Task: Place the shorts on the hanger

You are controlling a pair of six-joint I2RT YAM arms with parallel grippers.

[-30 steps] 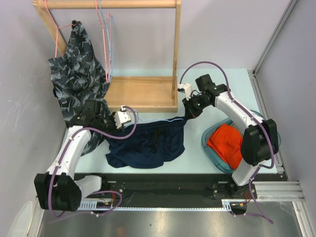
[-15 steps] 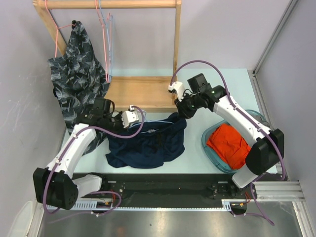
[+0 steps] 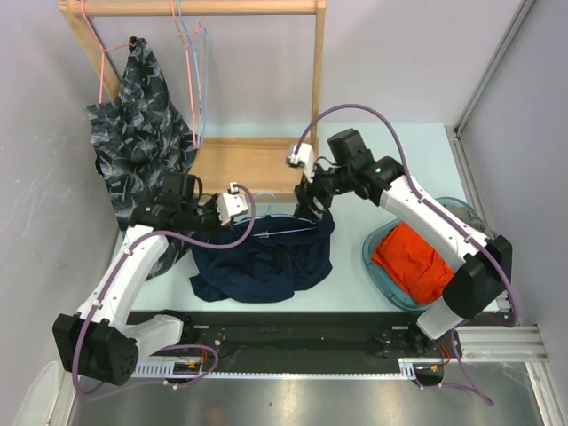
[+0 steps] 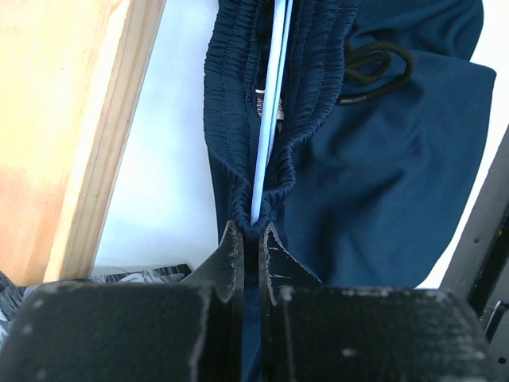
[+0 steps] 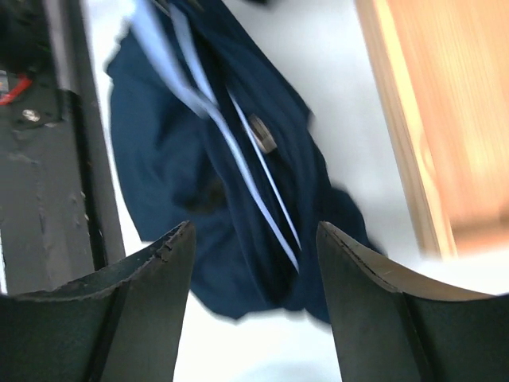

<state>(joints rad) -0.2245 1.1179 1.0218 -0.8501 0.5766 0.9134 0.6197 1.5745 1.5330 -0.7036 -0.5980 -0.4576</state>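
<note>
The navy shorts (image 3: pixel 266 262) lie bunched on the table between the two arms. The thin light-blue hanger (image 3: pixel 286 232) runs along inside their elastic waistband (image 4: pixel 238 95); in the left wrist view the hanger (image 4: pixel 269 111) shows as a pale rod ending at my jaws. My left gripper (image 3: pixel 248 226) is shut on the left end of the waistband (image 4: pixel 253 229). My right gripper (image 3: pixel 309 202) hovers open just above the right end of the shorts (image 5: pixel 167 151), with the hanger (image 5: pixel 238 171) below it and nothing between its fingers.
The wooden rack base (image 3: pixel 257 164) lies right behind the shorts. A leaf-print garment (image 3: pixel 138 133) and pink hangers (image 3: pixel 188 80) hang from the rack at the left. A teal basket (image 3: pixel 367 253) holding an orange garment (image 3: pixel 410 257) stands at the right.
My right gripper has let go of the waistband, opened and moved left. The stretched shorts have slackened and bunched. My left gripper shifted a little right, still gripping.
</note>
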